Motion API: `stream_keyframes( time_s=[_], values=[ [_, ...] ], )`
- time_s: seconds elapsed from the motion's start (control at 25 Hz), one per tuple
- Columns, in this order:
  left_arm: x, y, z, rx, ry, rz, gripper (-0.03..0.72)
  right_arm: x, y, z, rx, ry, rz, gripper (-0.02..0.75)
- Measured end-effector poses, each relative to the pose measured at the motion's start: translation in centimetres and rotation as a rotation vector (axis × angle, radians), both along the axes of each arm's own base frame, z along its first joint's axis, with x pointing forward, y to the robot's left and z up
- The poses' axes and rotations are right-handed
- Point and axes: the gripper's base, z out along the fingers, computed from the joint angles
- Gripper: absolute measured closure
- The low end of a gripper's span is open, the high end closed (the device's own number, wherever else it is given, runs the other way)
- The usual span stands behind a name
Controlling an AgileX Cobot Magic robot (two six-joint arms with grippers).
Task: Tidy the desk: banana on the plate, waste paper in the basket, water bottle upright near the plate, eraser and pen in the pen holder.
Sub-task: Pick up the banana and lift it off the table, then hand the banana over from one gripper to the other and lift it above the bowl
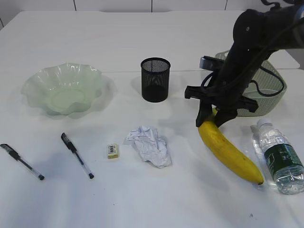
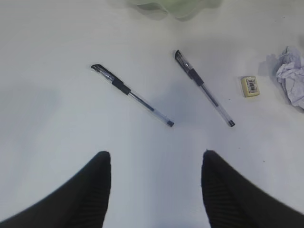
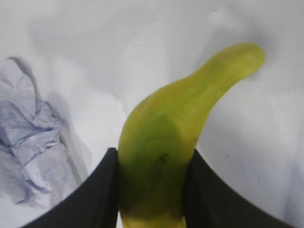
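Note:
My right gripper (image 1: 211,118) is shut on the upper end of the yellow banana (image 1: 230,152), which is lifted just off the white desk; the right wrist view shows both fingers (image 3: 152,159) pressed on the banana (image 3: 190,104). The crumpled waste paper (image 1: 151,145) lies left of it. The yellow eraser (image 1: 112,151) and two pens (image 1: 77,155) (image 1: 21,161) lie front left. The water bottle (image 1: 281,156) lies on its side at the right. My left gripper (image 2: 156,156) is open and empty above bare desk, short of the pens (image 2: 132,95) (image 2: 204,88) and eraser (image 2: 250,86).
The green glass plate (image 1: 33,85) stands back left. The black mesh pen holder (image 1: 155,80) stands at the middle back. The woven basket (image 1: 273,99) stands back right, partly behind my right arm. The paper also shows in both wrist views (image 2: 292,76) (image 3: 28,142).

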Motion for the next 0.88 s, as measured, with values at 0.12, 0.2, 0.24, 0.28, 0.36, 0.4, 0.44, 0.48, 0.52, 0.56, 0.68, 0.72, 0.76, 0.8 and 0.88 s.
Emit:
stream_keyframes(
  time_s=[0.12, 0.2, 0.24, 0.28, 0.36, 0.4, 0.44, 0.48, 0.52, 0.56, 0.68, 0.72, 0.76, 0.8, 0.88],
  values=[
    [0.0, 0.0, 0.0, 0.0, -0.002, 0.0, 0.266, -0.5, -0.1, 2.1, 0.006, -0.037, 0.038, 0.495],
    [0.0, 0.0, 0.0, 0.0, -0.006, 0.001, 0.266, -0.8, -0.2, 3.5, 0.013, -0.075, 0.069, 0.496],
    [0.1, 0.0, 0.0, 0.0, -0.008, 0.001, 0.266, -1.1, -0.2, 4.4, 0.019, -0.097, 0.084, 0.496],
    [0.0, 0.0, 0.0, 0.0, -0.006, 0.001, 0.266, -1.3, -0.2, 5.4, 0.029, -0.121, 0.1, 0.496],
    [0.1, 0.0, 0.0, 0.0, -0.009, 0.002, 0.266, -1.9, -0.1, 7.3, 0.056, -0.172, 0.14, 0.496],
    [0.1, 0.0, 0.0, 0.0, -0.009, 0.002, 0.266, -2.3, -0.1, 8.3, 0.074, -0.197, 0.155, 0.496],
    [0.1, 0.0, 0.1, 0.0, -0.01, 0.002, 0.266, -2.7, -0.1, 9.3, 0.089, -0.224, 0.174, 0.496],
    [0.1, 0.0, 0.1, 0.001, -0.013, 0.001, 0.266, -3.0, 0.0, 10.1, 0.106, -0.245, 0.19, 0.496],
    [0.1, 0.0, 0.1, 0.001, -0.015, 0.001, 0.266, -3.5, 0.0, 11.1, 0.119, -0.269, 0.201, 0.496],
    [0.1, 0.0, 0.1, 0.001, -0.014, 0.001, 0.266, -3.9, -0.1, 11.9, 0.129, -0.293, 0.213, 0.496],
    [0.1, 0.0, 0.1, 0.001, -0.016, 0.001, 0.266, -5.2, -0.2, 13.5, 0.152, -0.335, 0.23, 0.496],
    [0.1, 0.0, 0.1, -0.001, -0.017, 0.002, 0.266, -5.7, -0.3, 13.5, 0.16, -0.341, 0.244, 0.496],
    [0.1, 0.0, 0.1, -0.001, -0.017, 0.002, 0.267, -6.3, -0.3, 13.8, 0.182, -0.356, 0.255, 0.496],
    [0.1, 0.0, 0.1, -0.005, -0.017, 0.002, 0.268, -7.0, -0.2, 13.9, 0.212, -0.366, 0.267, 0.496],
    [0.1, -0.1, 0.1, -0.015, -0.017, 0.001, 0.272, -8.4, 0.1, 13.9, 0.274, -0.39, 0.324, 0.496]
  ],
)
